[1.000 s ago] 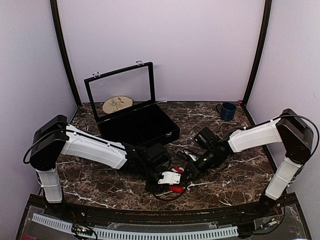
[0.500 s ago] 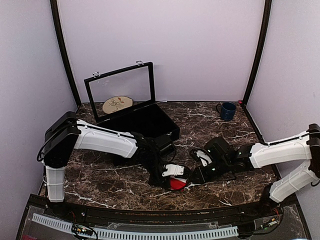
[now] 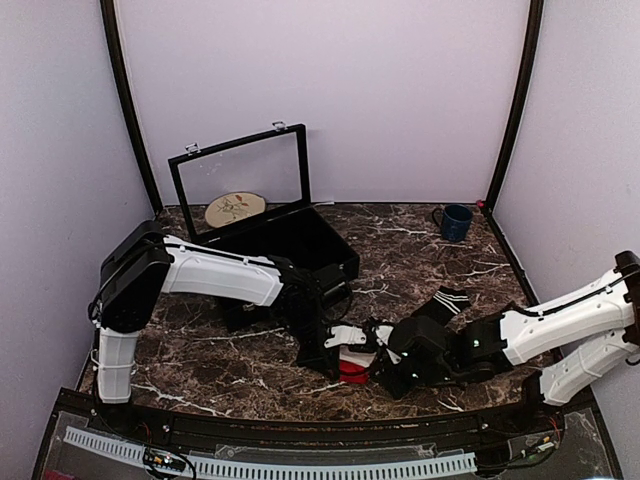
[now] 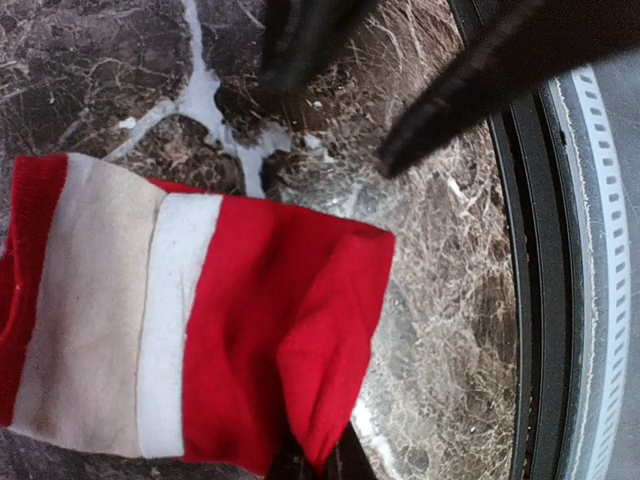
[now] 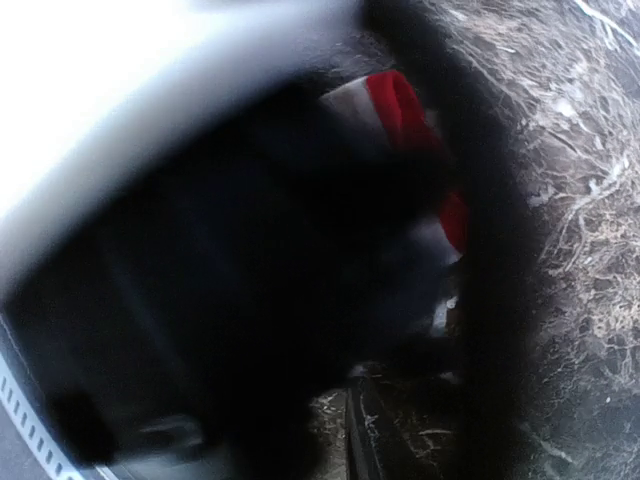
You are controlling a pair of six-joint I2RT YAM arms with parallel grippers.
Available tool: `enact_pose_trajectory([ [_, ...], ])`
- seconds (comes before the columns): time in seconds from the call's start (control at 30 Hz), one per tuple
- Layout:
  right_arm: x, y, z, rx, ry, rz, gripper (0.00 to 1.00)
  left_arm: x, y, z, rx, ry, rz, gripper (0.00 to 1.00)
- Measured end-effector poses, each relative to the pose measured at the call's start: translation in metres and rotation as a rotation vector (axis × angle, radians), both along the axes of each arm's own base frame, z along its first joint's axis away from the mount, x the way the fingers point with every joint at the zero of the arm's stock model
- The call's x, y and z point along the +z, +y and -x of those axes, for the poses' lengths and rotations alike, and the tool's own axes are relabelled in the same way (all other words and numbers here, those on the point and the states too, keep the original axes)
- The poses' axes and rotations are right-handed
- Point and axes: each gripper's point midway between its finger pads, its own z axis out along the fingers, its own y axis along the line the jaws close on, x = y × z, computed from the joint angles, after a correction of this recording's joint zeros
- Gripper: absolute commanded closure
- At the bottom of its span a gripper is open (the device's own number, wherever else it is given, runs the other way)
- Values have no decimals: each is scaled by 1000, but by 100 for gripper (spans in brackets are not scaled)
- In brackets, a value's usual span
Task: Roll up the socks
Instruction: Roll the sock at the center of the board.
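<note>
OK, bench [image 3: 200,360] is dark marble, black case [image 3: 290,250] upper left, lid up. Low centre by the near edge: red sock [image 3: 352,368] (white band showing); black striped sock [image 3: 445,300] sits apart, to its upper right. Closed with fabric between them: left fingers [image 4: 300,45], on the red sock. At its right side, right fingers [image 3: 384,362]; too blurred, can't tell their state.

Cut off and blurred
The red sock [image 4: 250,330] runs off the left wrist view's edge; the right wrist view is mostly dark blur.
</note>
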Motion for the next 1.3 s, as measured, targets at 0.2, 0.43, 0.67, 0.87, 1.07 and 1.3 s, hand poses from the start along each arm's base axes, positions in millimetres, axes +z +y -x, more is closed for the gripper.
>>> enact_pose_trajectory([
  [0.2,4,13,14,66,-132,56,72,-2,3,4,9,67,-3,100],
  [0.43,-3,20,18,121,-246,137,64,2,5,3,24,116,7,100],
  [0.67,-4,24,12,152,-324,169,59,5,4,3,26,145,20,100],
  [0.87,-5,28,9,187,-368,189,55,2,3,7,23,178,20,100],
  [1.07,-11,29,8,239,-399,230,54,-2,3,10,21,200,17,100],
  [1.3,-13,33,10,286,-410,250,55,-2,5,11,21,208,12,100],
])
